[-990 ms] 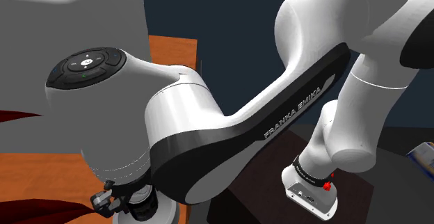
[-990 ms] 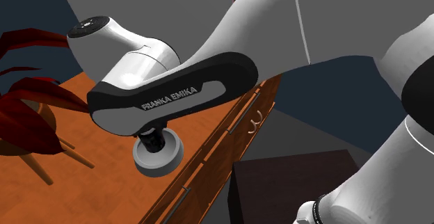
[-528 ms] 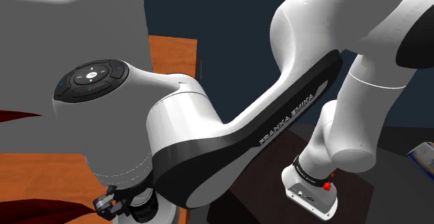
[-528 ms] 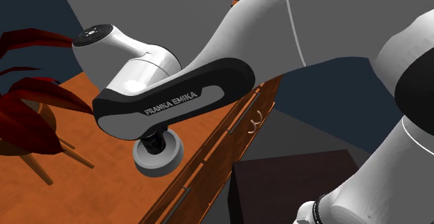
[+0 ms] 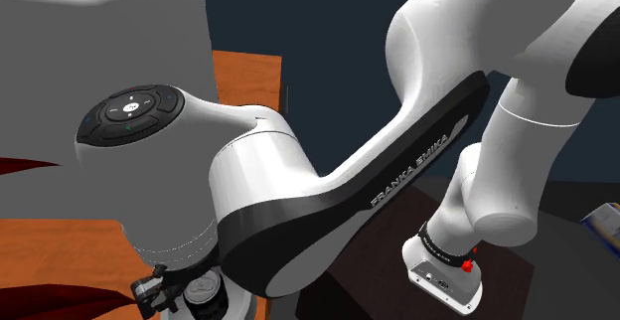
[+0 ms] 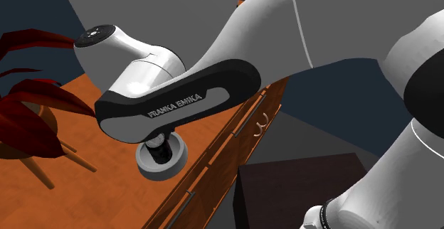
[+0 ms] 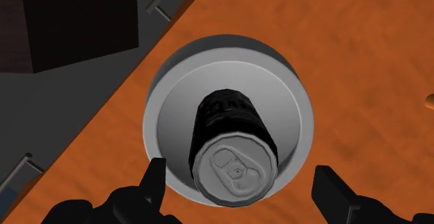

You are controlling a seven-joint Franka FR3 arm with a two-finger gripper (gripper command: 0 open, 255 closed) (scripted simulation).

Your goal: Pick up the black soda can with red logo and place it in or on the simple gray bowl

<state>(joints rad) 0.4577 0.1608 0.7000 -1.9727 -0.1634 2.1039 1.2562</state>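
The black soda can [image 7: 233, 142] sits in the grey bowl [image 7: 229, 45], leaning a little, with its silver top toward the camera. My gripper [image 7: 240, 168] hangs just above it, open. Its two black fingers [image 7: 154, 177] stand well apart on either side of the can and do not touch it. In the shoulder view the can [image 5: 206, 290] peeks out under the arm's forearm, over the bowl [image 5: 238, 304]. The second exterior view has the can [image 6: 156, 146] in the bowl [image 6: 164, 167] near the orange wooden top's edge.
The bowl rests on an orange-brown wooden cabinet top [image 7: 348, 62] close to its drawer-side edge [image 6: 235, 131]. A dark box [image 6: 299, 188] stands beside the cabinet. Red leaves [image 6: 28, 114] hang over the top's far side. A grey block [image 5: 99, 50] rises behind the arm.
The fingers have opened and let go of the can, which now rests in the bowl. The arm has barely moved in the last half second.
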